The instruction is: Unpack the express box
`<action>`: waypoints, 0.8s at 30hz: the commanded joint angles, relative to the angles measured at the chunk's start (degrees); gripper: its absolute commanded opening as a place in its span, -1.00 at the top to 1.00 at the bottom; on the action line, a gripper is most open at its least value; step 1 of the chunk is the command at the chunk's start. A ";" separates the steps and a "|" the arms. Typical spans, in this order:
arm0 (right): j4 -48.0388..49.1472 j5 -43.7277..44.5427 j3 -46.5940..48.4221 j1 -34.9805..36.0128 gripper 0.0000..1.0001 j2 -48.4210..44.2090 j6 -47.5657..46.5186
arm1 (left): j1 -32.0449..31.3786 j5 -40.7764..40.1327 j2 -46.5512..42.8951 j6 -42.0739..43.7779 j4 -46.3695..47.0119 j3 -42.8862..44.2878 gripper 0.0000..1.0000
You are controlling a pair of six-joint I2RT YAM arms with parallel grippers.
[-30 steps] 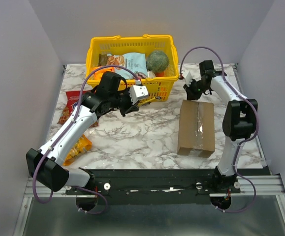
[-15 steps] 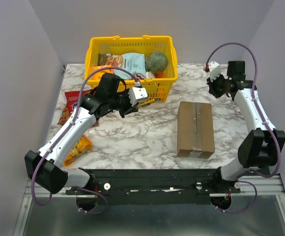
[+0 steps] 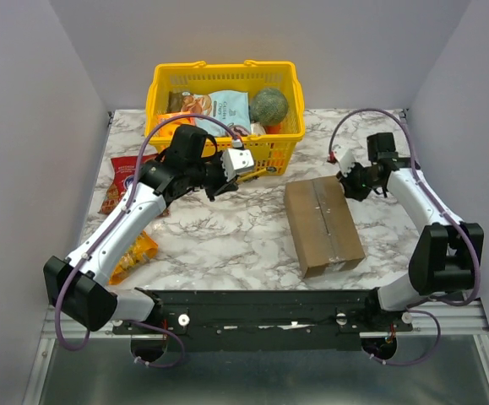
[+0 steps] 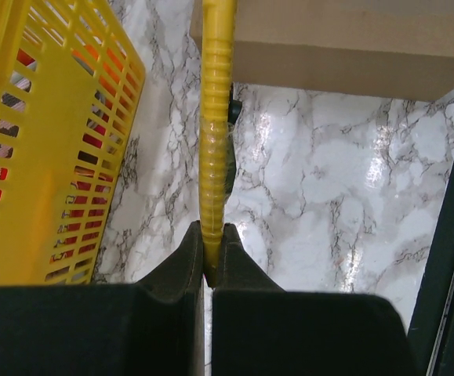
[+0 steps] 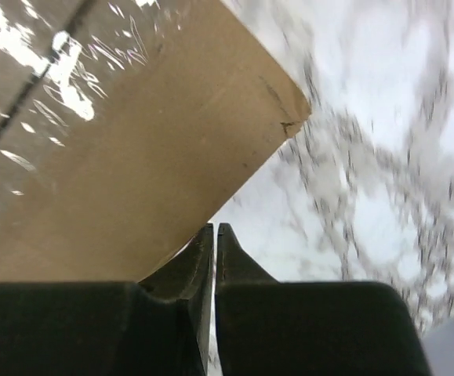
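The express box (image 3: 322,225) is a brown carton with a taped seam, lying closed on the marble table right of centre, skewed. My right gripper (image 3: 346,182) is shut and empty at the box's far right corner; in the right wrist view its tips (image 5: 214,232) sit at the edge of the box (image 5: 132,141). My left gripper (image 3: 242,175) is shut on a yellow ribbed cutter (image 3: 258,173), held just in front of the yellow basket. In the left wrist view the cutter (image 4: 215,117) points from the gripper (image 4: 212,235) toward the box (image 4: 328,31).
A yellow shopping basket (image 3: 223,67) with snack packets and a green round item (image 3: 270,105) stands at the back; its wall shows in the left wrist view (image 4: 54,157). A red snack bag (image 3: 122,181) and an orange packet (image 3: 134,253) lie at the left.
The box has slid left and turned, its far end now angled left. My right arm swung out to the back right, then came down to the box's far right corner. The left arm held still.
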 commanded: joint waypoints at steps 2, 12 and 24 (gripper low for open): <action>-3.20 -13.11 5.27 11.34 0.74 1.61 3.09 | 0.21 0.69 0.22 0.49 1.45 -0.68 1.00; -1.09 -14.52 17.83 21.74 0.74 10.49 11.44 | 0.21 -0.89 -2.24 2.15 -0.22 -2.27 1.00; 1.00 -33.05 17.24 17.17 -0.11 -9.54 9.77 | 0.03 -0.28 -0.84 6.20 1.27 -2.53 1.00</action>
